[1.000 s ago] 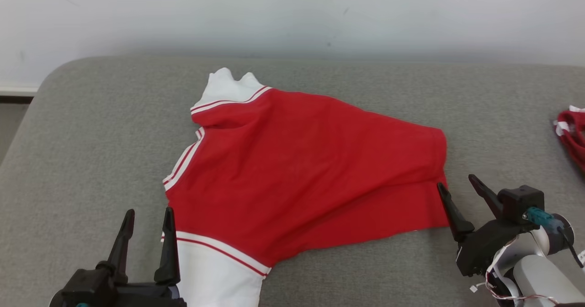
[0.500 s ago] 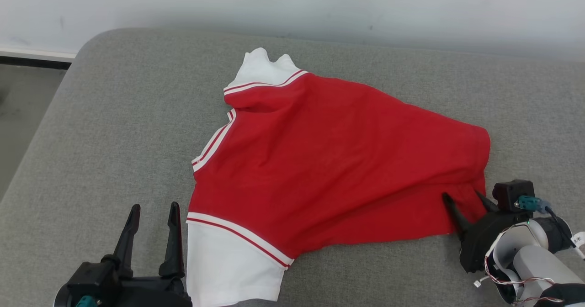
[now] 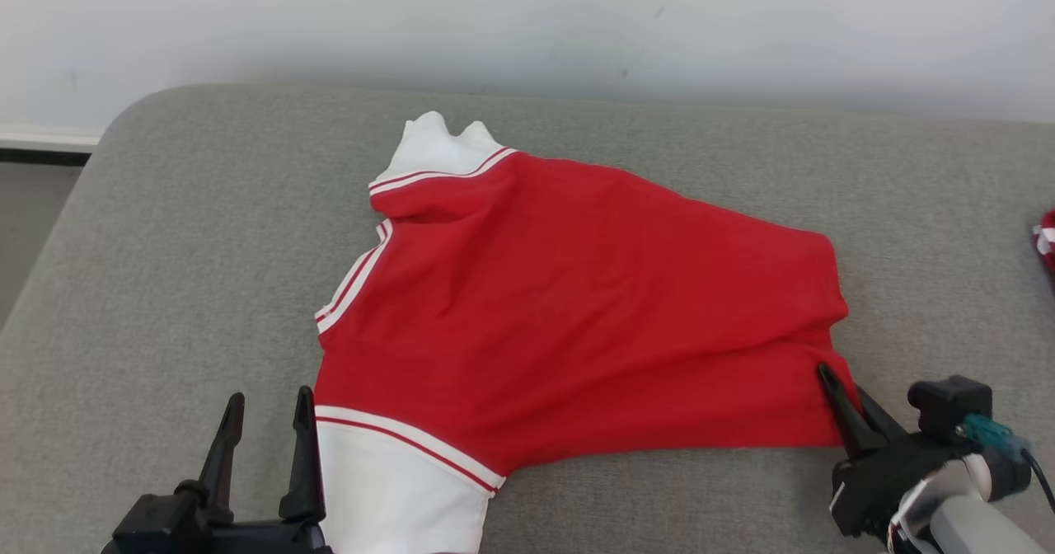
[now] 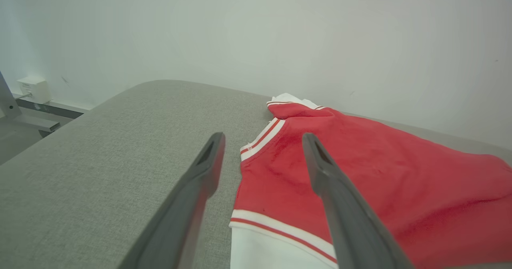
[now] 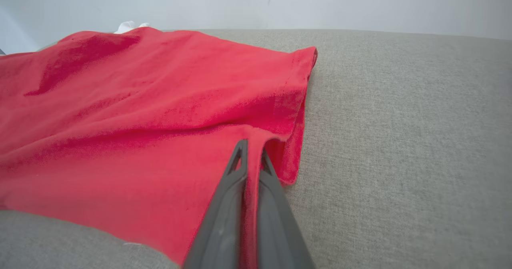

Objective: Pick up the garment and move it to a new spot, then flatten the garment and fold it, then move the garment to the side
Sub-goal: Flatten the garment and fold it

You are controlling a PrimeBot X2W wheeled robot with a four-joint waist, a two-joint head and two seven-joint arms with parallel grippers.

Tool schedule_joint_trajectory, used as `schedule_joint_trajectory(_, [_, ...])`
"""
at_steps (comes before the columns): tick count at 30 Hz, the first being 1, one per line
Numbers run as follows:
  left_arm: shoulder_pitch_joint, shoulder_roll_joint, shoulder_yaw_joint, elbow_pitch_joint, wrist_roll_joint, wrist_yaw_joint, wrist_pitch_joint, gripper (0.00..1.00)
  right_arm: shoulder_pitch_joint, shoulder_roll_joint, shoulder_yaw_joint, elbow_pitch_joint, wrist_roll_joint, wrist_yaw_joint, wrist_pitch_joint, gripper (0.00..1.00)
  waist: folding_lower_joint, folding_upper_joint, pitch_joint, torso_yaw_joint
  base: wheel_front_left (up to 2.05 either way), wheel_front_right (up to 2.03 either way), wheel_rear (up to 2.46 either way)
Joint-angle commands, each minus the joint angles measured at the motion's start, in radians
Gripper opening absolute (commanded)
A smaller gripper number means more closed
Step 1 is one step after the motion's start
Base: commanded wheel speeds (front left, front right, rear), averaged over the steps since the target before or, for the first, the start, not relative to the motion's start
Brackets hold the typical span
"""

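A red garment (image 3: 569, 307) with white, red-striped sleeves lies spread and rumpled on the grey padded table (image 3: 165, 232). My right gripper (image 3: 841, 377) is shut on the garment's lower right hem; in the right wrist view a fold of red cloth (image 5: 252, 169) is pinched between the two fingers. My left gripper (image 3: 268, 406) stands open at the lower left, beside the near white sleeve (image 3: 387, 488), holding nothing. In the left wrist view the garment (image 4: 380, 181) lies partly between and beyond the spread fingers (image 4: 200, 189).
Another red and white piece of cloth (image 3: 1045, 241) shows at the table's right edge. A pale wall (image 3: 527, 18) backs the table. The table's left corner is rounded, with floor (image 3: 25, 224) beyond it.
My right gripper has gone from open beside the hem to shut on it. The head camera has shifted between frames. The left gripper stays open in place.
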Motion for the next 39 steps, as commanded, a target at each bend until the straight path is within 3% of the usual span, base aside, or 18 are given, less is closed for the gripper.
schedule_joint_trajectory(1, [0.009,0.0,0.004,-0.001,-0.003,0.004,-0.001,1.0,0.019,-0.012,-0.006,-0.015,0.006,-0.003,-0.008,0.0,0.0,0.0,-0.012,-0.022,0.0,0.0,0.0])
schedule_joint_trajectory(8, [0.023,0.0,-0.01,-0.013,-0.005,0.014,-0.001,1.0,0.218,-0.017,-0.117,-0.281,-0.005,-0.003,-0.013,0.0,0.0,0.0,-0.002,-0.065,0.0,0.0,0.0])
schedule_joint_trajectory(14, [0.013,0.0,-0.008,-0.011,-0.005,0.014,-0.001,1.0,0.371,0.007,-0.226,-0.505,-0.042,-0.003,0.08,0.0,0.0,0.0,0.005,-0.083,0.0,0.0,0.0])
schedule_joint_trajectory(18, [0.001,0.0,-0.014,-0.002,-0.006,0.01,-0.001,1.0,0.404,0.019,-0.291,-0.566,-0.075,-0.003,0.14,0.0,0.0,0.0,0.004,-0.081,0.0,0.0,0.0])
schedule_joint_trajectory(26, [-0.006,0.0,-0.028,0.008,-0.002,0.012,-0.001,1.0,0.307,0.009,-0.307,-0.509,-0.125,-0.003,0.208,0.0,0.0,0.0,0.006,-0.045,0.0,0.0,0.0])
schedule_joint_trajectory(33, [-0.024,0.0,-0.04,0.023,0.005,0.003,-0.001,1.0,0.143,0.004,-0.27,-0.265,-0.117,-0.003,0.203,0.0,0.0,0.0,0.017,-0.003,0.0,0.0,0.0])
schedule_joint_trajectory(34, [-0.027,0.0,-0.042,0.027,0.005,0.001,-0.001,1.0,0.127,0.006,-0.26,-0.227,-0.115,-0.003,0.198,0.21,0.0,0.0,0.017,0.002,0.0,0.0,0.0])
schedule_joint_trajectory(35, [-0.027,0.0,-0.042,0.027,0.005,0.001,-0.001,1.0,0.127,0.006,-0.26,-0.227,-0.115,-0.003,0.198,0.21,0.0,0.0,0.017,0.002,0.0,0.0,0.0])
schedule_joint_trajectory(36, [-0.029,0.0,-0.044,0.029,0.004,0.002,-0.001,1.0,0.11,0.009,-0.252,-0.196,-0.112,-0.003,0.186,0.48,0.0,0.0,0.017,0.008,0.0,0.0,0.0])
schedule_joint_trajectory(37, [-0.029,0.0,-0.043,0.03,0.004,0.002,-0.001,1.0,0.096,0.012,-0.243,-0.168,-0.108,-0.003,0.175,1.0,0.0,0.0,0.016,0.01,0.0,0.0,0.0])
schedule_joint_trajectory(39, [-0.029,0.0,-0.04,0.033,0.004,0.002,-0.001,1.0,0.077,0.013,-0.223,-0.123,-0.105,-0.003,0.147,1.0,0.0,0.0,0.014,0.011,0.0,0.0,0.0])
